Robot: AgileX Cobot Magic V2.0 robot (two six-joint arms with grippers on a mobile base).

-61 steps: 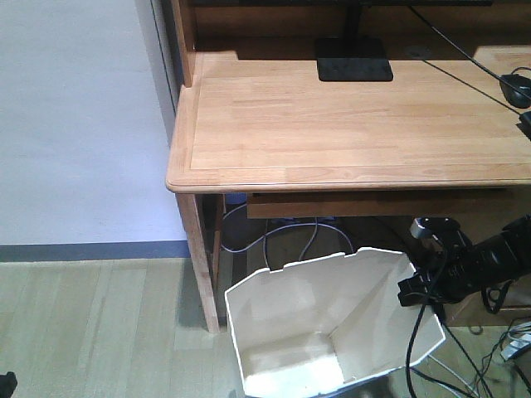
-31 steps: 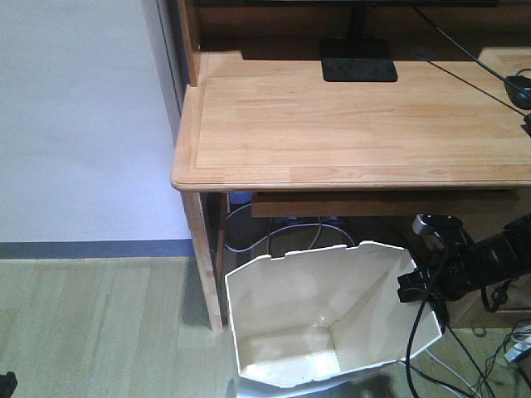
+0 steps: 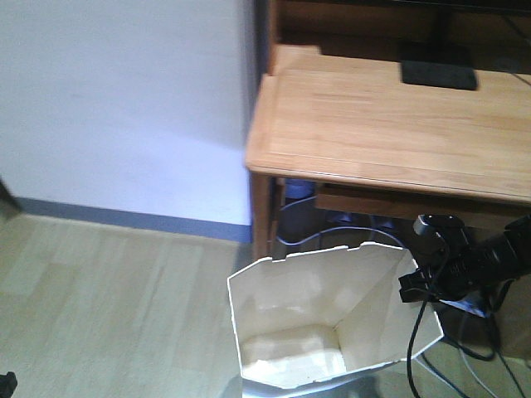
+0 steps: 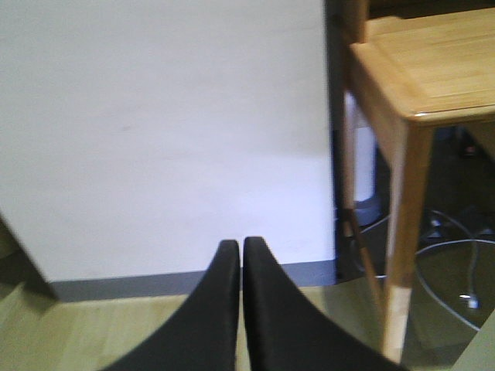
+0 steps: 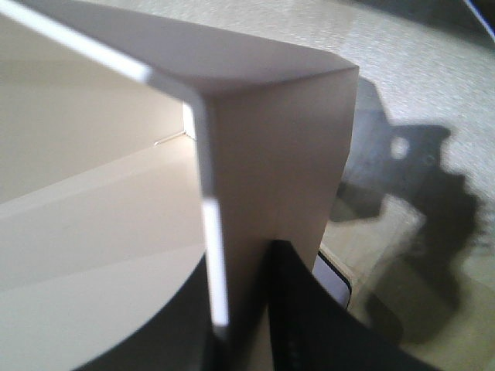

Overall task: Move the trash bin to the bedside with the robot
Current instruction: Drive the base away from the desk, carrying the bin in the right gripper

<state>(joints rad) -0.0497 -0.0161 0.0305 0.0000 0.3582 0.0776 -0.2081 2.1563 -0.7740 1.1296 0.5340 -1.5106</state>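
The trash bin (image 3: 286, 319) is cream plastic, open-topped and empty, and fills the bottom centre of the front view on the pale floor. My right gripper (image 3: 412, 286) is at its right rim. In the right wrist view the bin's wall (image 5: 271, 154) runs between the two black fingers of the right gripper (image 5: 241, 309), one inside and one outside, shut on it. My left gripper (image 4: 241, 246) is shut on nothing and points at a white wall. The bedside is out of view.
A light wooden desk (image 3: 390, 124) stands behind the bin with a black monitor stand (image 3: 438, 73) on it; its leg (image 4: 402, 232) is right of my left gripper. Cables (image 3: 332, 236) hang under the desk. A white wall with grey skirting (image 3: 124, 217) lies to the left.
The whole view has swung left: desk and wall have slid to the right in the picture. The bin and the right gripper on its rim keep the same place in the view.
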